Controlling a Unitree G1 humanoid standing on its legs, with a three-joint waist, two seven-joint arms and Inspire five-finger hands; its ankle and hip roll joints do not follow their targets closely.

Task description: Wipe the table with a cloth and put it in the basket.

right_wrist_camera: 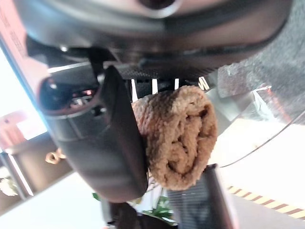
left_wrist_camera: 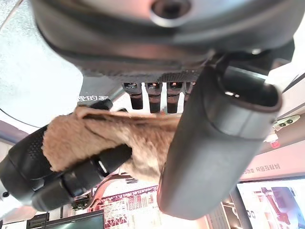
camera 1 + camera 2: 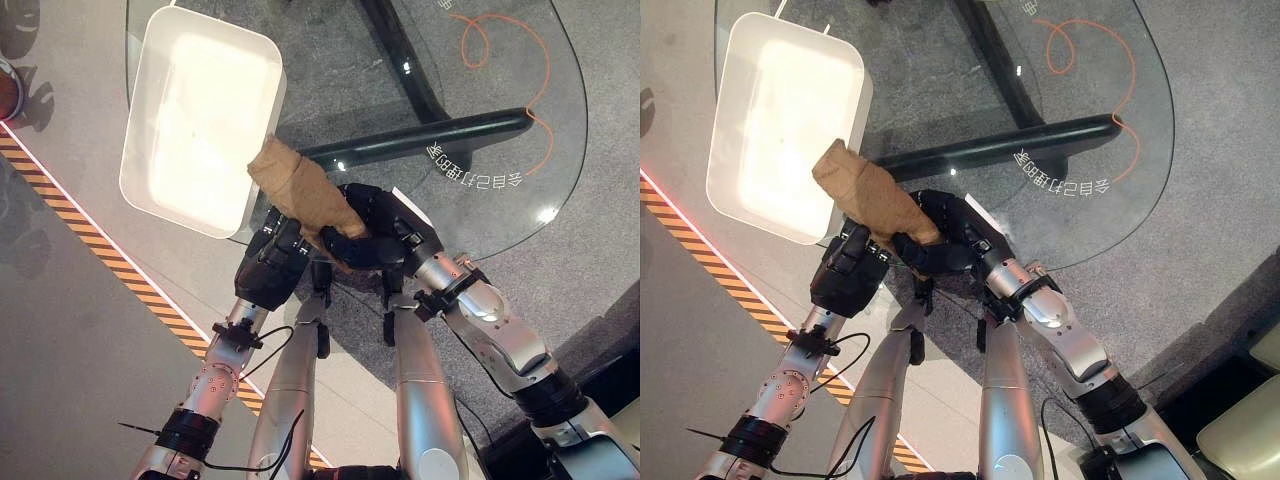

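Above the glass bench (image 3: 500, 200), right hand (image 3: 375, 235) clenched around rolled brown cloth (image 3: 300, 190), left hand (image 3: 270, 265) touching it, grip unclear, white basket (image 3: 150, 195) beside.

Both arms reach forward, hands close together. The right hand (image 3: 375, 240) curls its fingers round the cloth (image 3: 300, 190); the left hand (image 3: 272, 262) sits beside it, fingers straight.

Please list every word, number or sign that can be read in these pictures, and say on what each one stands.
Row of white characters, printed on the glass table: it appears upside down and reads 会自己打理的家.
Second white print at the table's far edge: cut off, not readable.
Wall signs in the left wrist view: too blurred to read.
No other text can be read.
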